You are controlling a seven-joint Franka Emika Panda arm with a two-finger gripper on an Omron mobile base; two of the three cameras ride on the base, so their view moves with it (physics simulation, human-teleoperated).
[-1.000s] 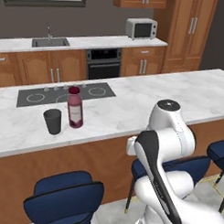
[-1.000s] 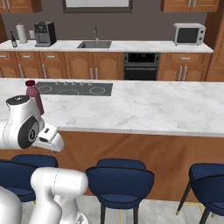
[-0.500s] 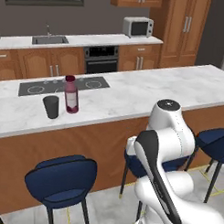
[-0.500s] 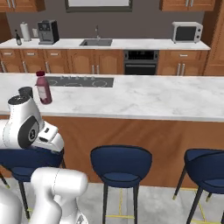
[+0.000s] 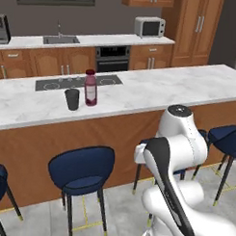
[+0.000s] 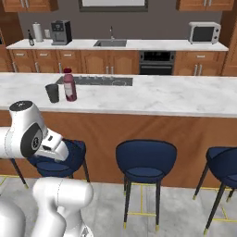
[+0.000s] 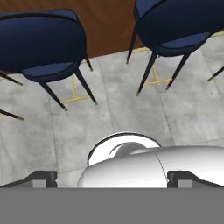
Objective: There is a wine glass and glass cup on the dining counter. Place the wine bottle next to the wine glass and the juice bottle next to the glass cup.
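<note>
The marble table [image 5: 140,94] spans the room, a cooktop [image 5: 77,83] inset, blue stools [image 5: 82,169] tucked below. On it the juice bottle [image 5: 90,88] stands just beside the glass cup [image 5: 72,99], the cup at its 8 o'clock, so that half looks done. The wine pairing seems left. The jaws [image 7: 112,178] point at the floor, spread wide and empty.

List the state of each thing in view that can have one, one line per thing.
Plump magenta juice bottle: upright, red cap on, beside the tumbler.
Dark smoky glass tumbler: upright, looks empty.
White marble dining counter: carries both.
Claw: open, holding nothing, pointing at the floor.
Blue bar stool: standing at the counter.
</note>
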